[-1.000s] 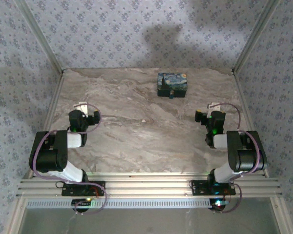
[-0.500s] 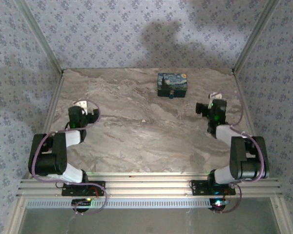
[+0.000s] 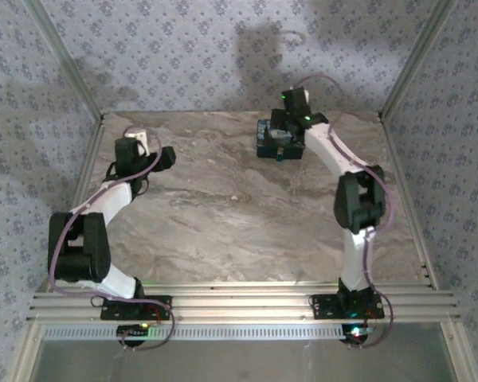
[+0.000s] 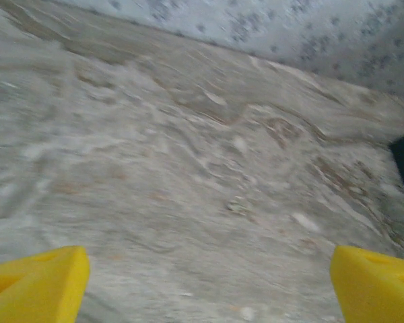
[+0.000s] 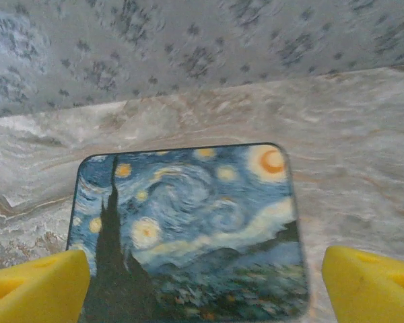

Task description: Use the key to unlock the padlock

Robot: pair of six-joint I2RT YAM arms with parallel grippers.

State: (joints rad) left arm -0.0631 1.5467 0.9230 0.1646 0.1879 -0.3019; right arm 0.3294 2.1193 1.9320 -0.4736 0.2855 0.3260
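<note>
Jaws wide apart, empty; right jaws above the box (image 5: 188,229).

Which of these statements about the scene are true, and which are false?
1. The right fingers are open, with the printed box before them. True.
2. The left fingers hold a key. False: they are open over the marble table, holding nothing.
3. The box stands at the table's near edge. False: it stands near the back wall.
4. The box's top shows a starry night sky. True.
</note>
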